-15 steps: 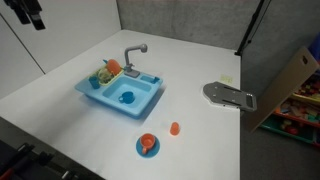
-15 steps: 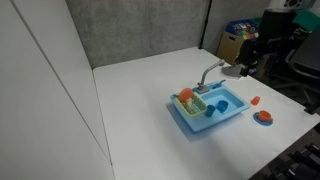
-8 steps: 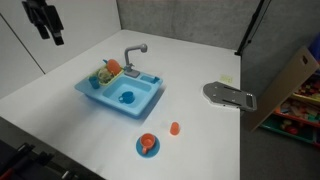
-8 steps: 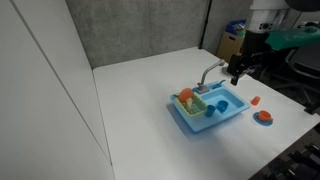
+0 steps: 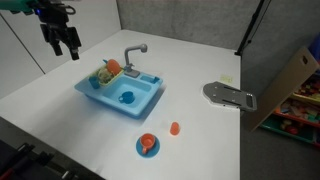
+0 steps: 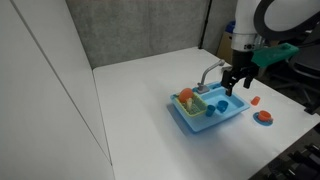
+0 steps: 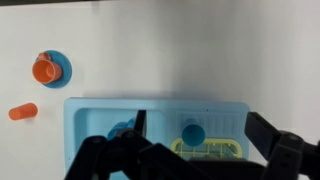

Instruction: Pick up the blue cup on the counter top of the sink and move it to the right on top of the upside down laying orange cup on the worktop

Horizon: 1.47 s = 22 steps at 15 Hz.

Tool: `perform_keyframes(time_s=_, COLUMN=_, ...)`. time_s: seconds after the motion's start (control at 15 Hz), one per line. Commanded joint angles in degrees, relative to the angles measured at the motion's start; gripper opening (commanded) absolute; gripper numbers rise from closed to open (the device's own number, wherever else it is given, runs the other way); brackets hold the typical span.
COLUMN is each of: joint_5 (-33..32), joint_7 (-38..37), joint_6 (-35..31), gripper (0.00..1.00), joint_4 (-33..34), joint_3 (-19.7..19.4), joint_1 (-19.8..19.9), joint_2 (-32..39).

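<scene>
The small blue cup [image 7: 192,132] stands on the ribbed counter part of the light blue sink [image 7: 100,115], next to the yellow rack. In the wrist view my gripper [image 7: 201,128] is open, and the cup shows between its dark fingers, about midway. In both exterior views the gripper [image 5: 64,42] [image 6: 236,82] hangs above the sink [image 5: 145,100] [image 6: 195,122], apart from it and holding nothing. The tiny orange cup [image 7: 23,111] [image 5: 174,128] [image 6: 256,101] lies on the white worktop [image 5: 200,140] beyond the sink's basin end.
A round orange and blue dish [image 5: 148,145] [image 7: 47,68] sits on the worktop near the orange cup. Another blue cup [image 5: 126,98] lies in the basin under the grey faucet [image 5: 135,52]. A grey flat object [image 5: 230,95] lies at the table's edge, with a cardboard box [image 5: 295,80] beyond it.
The gripper has come down and moved in from the picture's edge toward the sink. It stays open. The cups and sink have not moved.
</scene>
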<state>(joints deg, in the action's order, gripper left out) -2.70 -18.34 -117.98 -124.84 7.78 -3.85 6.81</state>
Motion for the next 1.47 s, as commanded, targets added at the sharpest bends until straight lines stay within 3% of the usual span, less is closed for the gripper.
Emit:
perform_keyframes(time_s=0.0, joint_5=0.4, joint_7=1.2, joint_6=0.1, gripper=1.0, joint_4=0.4, joint_3=-1.2, joint_1=-1.1, joint_2=0.4)
perform_keyframes(time_s=0.27, joint_5=0.9, joint_7=3.3, joint_6=-0.5, gripper=1.0, joint_4=0.9, joint_3=-1.2, joint_1=-1.2, joint_2=0.9)
perform_keyframes(time_s=0.93, joint_5=-0.9, joint_7=2.9, joint_6=-16.5, gripper=1.0, joint_4=-2.5, joint_3=-2.3, joint_1=-2.4, joint_2=5.1)
perform_keyframes(time_s=1.4, joint_5=-2.7, joint_7=2.7, joint_6=-19.2, gripper=1.0, joint_4=-0.1, joint_3=-4.3, joint_1=-3.2, joint_2=11.6)
